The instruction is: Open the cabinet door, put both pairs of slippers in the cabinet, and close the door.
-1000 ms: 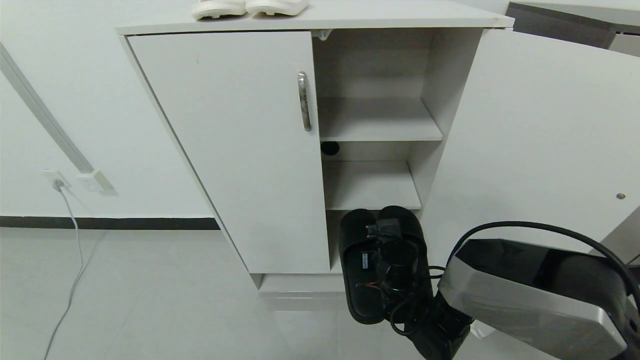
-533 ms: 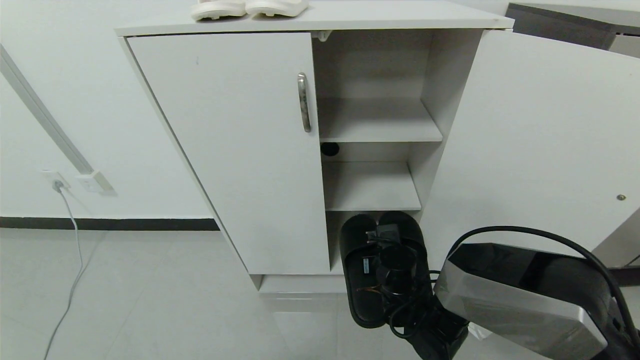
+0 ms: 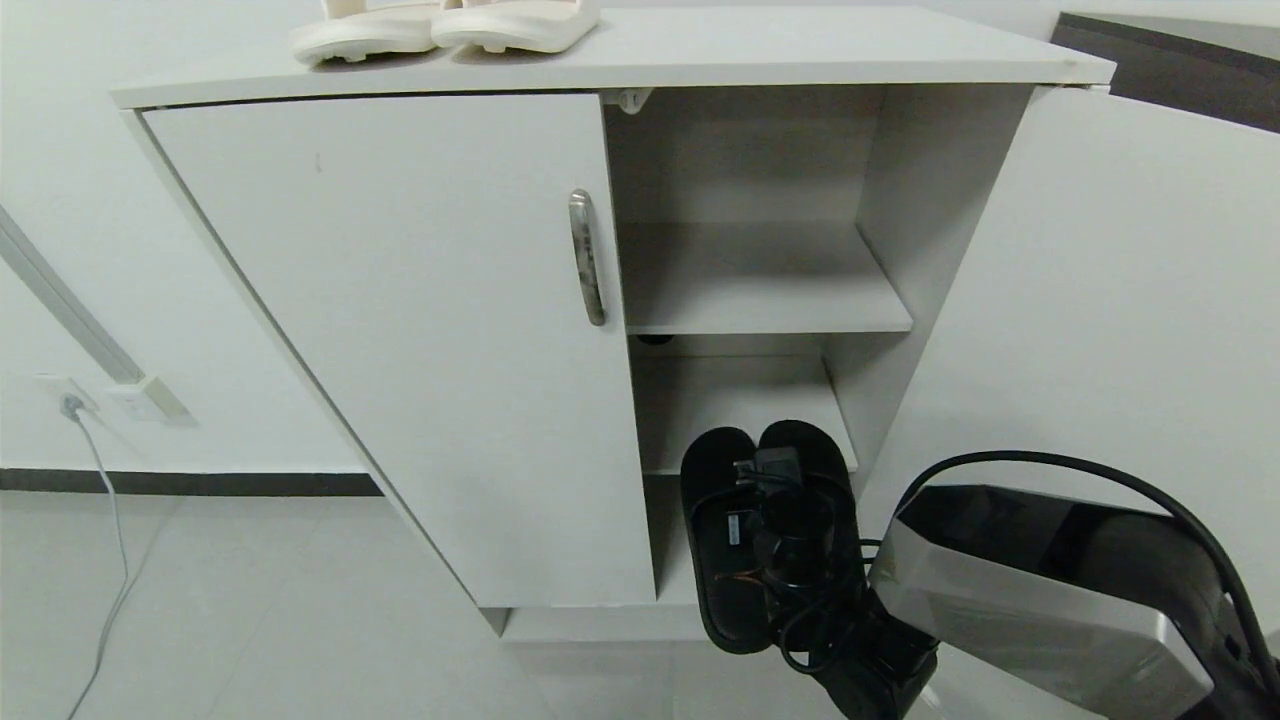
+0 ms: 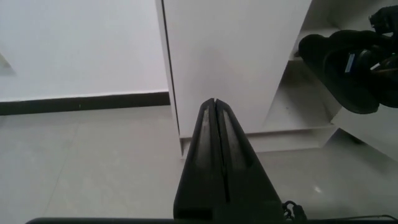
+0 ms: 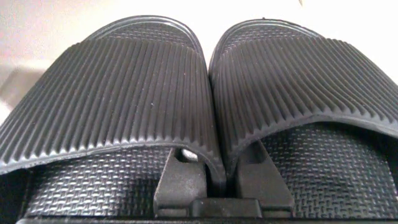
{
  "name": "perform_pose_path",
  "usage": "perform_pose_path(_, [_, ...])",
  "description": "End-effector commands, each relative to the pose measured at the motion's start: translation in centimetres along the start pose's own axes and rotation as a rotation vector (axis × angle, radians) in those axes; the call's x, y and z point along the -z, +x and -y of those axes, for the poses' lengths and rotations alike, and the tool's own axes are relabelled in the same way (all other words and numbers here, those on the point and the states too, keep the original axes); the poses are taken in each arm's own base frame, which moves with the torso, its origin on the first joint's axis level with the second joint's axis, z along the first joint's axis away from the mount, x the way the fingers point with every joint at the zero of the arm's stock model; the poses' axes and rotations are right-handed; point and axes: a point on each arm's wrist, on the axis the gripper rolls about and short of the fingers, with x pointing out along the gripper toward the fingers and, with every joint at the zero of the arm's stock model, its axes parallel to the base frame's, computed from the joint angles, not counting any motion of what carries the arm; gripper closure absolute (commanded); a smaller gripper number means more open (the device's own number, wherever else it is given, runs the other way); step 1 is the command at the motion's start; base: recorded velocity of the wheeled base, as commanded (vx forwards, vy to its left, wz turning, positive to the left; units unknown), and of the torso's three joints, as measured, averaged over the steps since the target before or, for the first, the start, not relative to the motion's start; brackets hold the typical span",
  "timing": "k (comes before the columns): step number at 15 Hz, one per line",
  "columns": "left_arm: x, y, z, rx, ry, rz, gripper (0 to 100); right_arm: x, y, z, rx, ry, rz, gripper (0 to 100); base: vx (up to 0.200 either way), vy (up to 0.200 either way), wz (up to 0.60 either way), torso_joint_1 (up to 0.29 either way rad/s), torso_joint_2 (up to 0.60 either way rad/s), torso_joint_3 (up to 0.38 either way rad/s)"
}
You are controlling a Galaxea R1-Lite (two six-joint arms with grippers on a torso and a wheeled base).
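Right tool [image 5: 222,183] pinches the black slippers [image 3: 725,540] together by their inner edges, toes at the cabinet [image 3: 400,300] opening by the lower shelf [image 3: 745,415] edge. We'd slide them in level and deep, clear of the open door [image 3: 1100,300], then release. Left tool [image 4: 214,106] pressed together, idle

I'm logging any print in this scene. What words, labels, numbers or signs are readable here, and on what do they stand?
No text can be read.
A small pale tag among the black slippers held in the right gripper: too small to read.
On the cabinet, the white slippers and the wall socket: no print visible.
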Motion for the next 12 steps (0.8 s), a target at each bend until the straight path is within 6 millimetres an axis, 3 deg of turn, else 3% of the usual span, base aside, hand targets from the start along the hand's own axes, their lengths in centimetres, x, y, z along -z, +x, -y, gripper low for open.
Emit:
perform_pose_path(1, [0.0, 0.0, 0.0, 0.001, 0.000, -0.001, 100, 0.0, 0.0, 0.0, -0.001, 0.002, 0.003, 100, 0.000, 0.000, 0.00, 0.000, 0.00, 0.000])
perform_pose_path(5, [0.0, 0.0, 0.0, 0.001, 0.003, -0.003, 100, -0.9, 0.8, -0.4, -0.034, 0.015, 0.019, 100, 0.000, 0.000, 0.00, 0.000, 0.00, 0.000])
perform_pose_path(12, [0.0, 0.0, 0.0, 0.001, 0.007, -0.004, 100, -2.0, 8.6, -0.4, -0.025, 0.022, -0.053, 100, 0.000, 0.000, 0.00, 0.000, 0.00, 0.000])
